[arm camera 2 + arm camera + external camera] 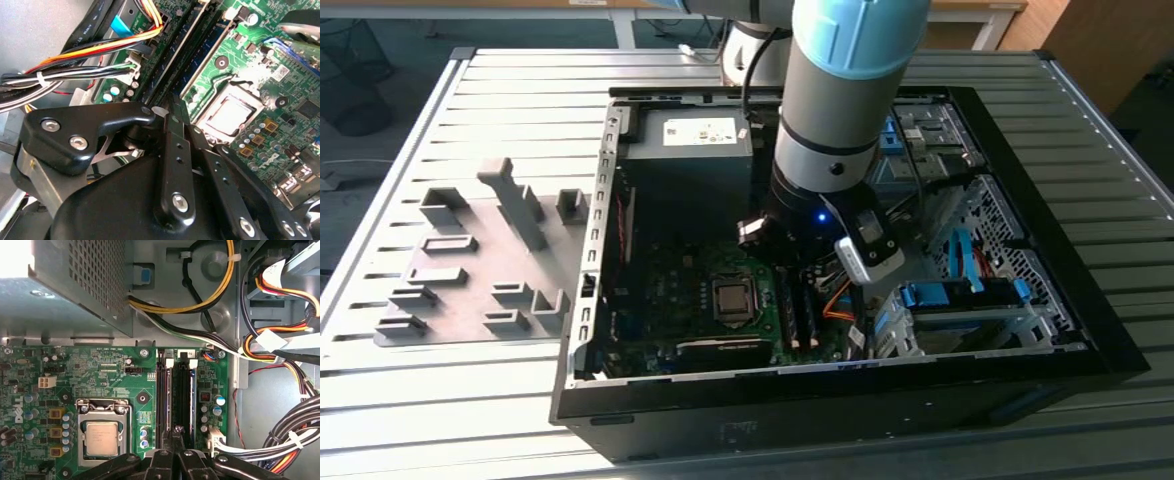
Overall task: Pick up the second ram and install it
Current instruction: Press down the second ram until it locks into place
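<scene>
Inside the computer case (603, 200): gripper (176, 432) clenched empty, tips at the edge of the second ram (181, 390) standing in its slot (182, 356). Seating step, by appearance; calls for straight, even downward pressure.

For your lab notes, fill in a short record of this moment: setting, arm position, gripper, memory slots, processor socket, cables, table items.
setting: open black computer case lying on a slatted metal table
arm position: reaching down into the case over the green motherboard
gripper: black gripper at the black memory slots, fingers close together
second ram: cannot be told apart
processor socket: silver processor beside the slots
cables: orange, yellow and black bundle
table items: grey plastic bracket blocks
</scene>
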